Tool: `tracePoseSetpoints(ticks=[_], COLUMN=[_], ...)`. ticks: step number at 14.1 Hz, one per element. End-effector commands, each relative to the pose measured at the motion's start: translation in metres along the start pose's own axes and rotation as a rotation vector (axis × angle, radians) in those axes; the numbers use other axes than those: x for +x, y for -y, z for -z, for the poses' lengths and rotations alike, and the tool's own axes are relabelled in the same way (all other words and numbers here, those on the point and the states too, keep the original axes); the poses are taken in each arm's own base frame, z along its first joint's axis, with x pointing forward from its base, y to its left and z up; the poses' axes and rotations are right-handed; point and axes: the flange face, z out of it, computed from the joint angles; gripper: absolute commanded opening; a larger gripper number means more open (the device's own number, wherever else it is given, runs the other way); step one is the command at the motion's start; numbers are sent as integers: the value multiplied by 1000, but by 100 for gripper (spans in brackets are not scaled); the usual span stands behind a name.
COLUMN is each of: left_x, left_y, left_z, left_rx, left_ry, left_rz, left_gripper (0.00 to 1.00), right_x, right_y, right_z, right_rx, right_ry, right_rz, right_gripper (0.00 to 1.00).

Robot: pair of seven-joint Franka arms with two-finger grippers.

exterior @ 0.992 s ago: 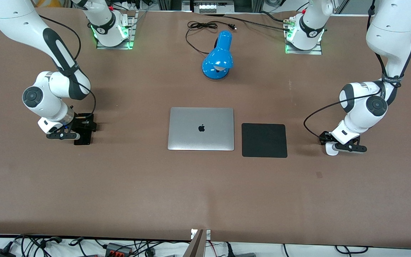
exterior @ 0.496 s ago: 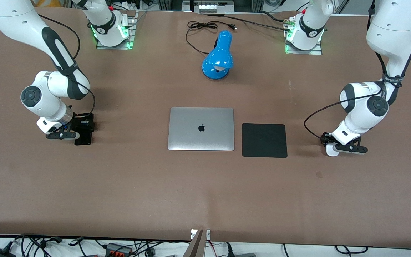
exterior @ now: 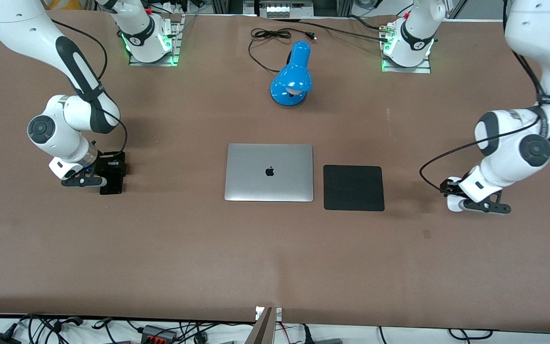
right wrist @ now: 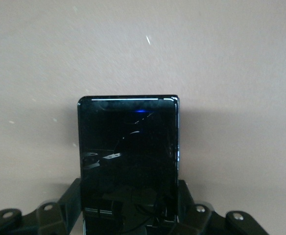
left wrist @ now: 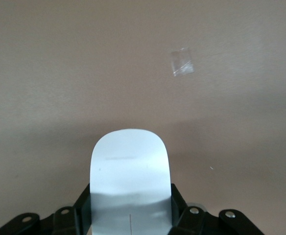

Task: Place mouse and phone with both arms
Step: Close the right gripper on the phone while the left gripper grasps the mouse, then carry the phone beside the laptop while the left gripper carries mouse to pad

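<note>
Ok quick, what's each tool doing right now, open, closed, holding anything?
Left tool: closed on the mouse, toward the left arm's end of the table.
Right tool: closed on the phone, toward the right arm's end.

Robotics lab bench, my workspace. Wide brown-covered table [exterior: 275, 258], my two white jointed arms bolted to metal base plates [exterior: 406, 64] with green status lights, loose black cables and power bricks [exterior: 160, 332] along the edge (aluminium framing up top too).
</note>
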Motion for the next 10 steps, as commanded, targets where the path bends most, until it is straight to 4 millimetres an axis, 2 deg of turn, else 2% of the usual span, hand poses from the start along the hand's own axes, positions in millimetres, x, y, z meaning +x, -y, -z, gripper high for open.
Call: tracePoseSetpoints(ticks=[1,3,4,5,8,10], left_x=[20,33,37,40,41,34], left_y=[-2,-31,-44,-65,-132,-179], left_z=[51,77,88,92,92,73], left_rx=[-2,-8,-7,-3,10,21], left_ry=[63,95,104,110,112,127], left_rz=[-29,-57,-58,-54,-25,29], left_gripper=[37,37,37,37,37,37], right_x=[18,32,37,39,45,44], right_y=[30,63,91,126,207,252], right_z=[48,65,68,71,67,57], right_rx=[1,2,2,5,11,16], right_ry=[1,16,16,9,2,6], right_rz=[-10,-39,-73,-98,-208,-228], right_gripper=[14,14,14,14,14,16])
